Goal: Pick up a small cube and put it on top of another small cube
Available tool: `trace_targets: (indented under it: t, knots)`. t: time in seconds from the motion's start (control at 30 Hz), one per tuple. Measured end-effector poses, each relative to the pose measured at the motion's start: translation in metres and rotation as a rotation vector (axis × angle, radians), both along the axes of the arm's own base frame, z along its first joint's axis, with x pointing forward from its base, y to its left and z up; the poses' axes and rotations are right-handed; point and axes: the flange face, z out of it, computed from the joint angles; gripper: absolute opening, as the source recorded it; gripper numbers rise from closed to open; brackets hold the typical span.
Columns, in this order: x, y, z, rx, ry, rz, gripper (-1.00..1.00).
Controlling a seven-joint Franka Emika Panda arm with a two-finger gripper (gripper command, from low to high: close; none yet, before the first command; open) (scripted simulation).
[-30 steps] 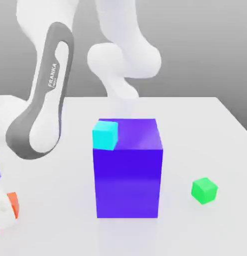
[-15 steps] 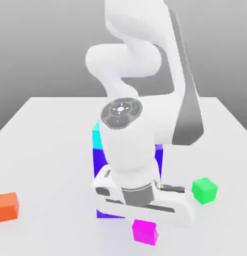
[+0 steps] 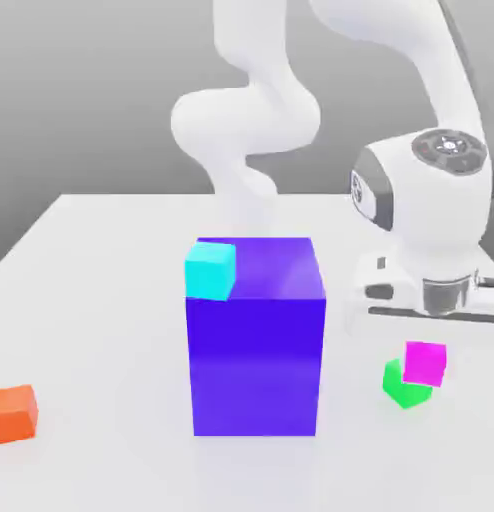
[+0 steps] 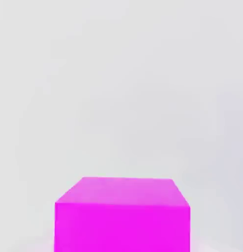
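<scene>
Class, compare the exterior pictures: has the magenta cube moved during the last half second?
Yes. The magenta cube went toward the exterior view's right and upward, from in front of the blue block to just over the green cube.

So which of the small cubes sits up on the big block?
The cyan cube, at the top corner of the blue-purple block. The orange cube and green cube rest on the table.

Bright, even, diffuse light with faint soft shadows on the table (image 3: 101,300); both renders look slightly soft.
</scene>
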Motion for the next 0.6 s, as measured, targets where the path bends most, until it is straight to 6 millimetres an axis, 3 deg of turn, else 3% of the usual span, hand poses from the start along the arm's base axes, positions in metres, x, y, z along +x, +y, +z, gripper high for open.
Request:
trace_targets:
  t: [0.3, 0.5, 0.53, 0.6]
  knots:
    - [-0.054, 0.012, 0.014, -0.087, -0.104, -0.094, -1.00]
    - [-0.057, 0.015, -0.037, -0.096, -0.118, -0.092, -1.00]
    - [-0.058, 0.015, -0.045, -0.095, -0.118, -0.091, 1.00]
    - [-0.058, 0.015, -0.045, -0.095, -0.118, -0.091, 1.00]
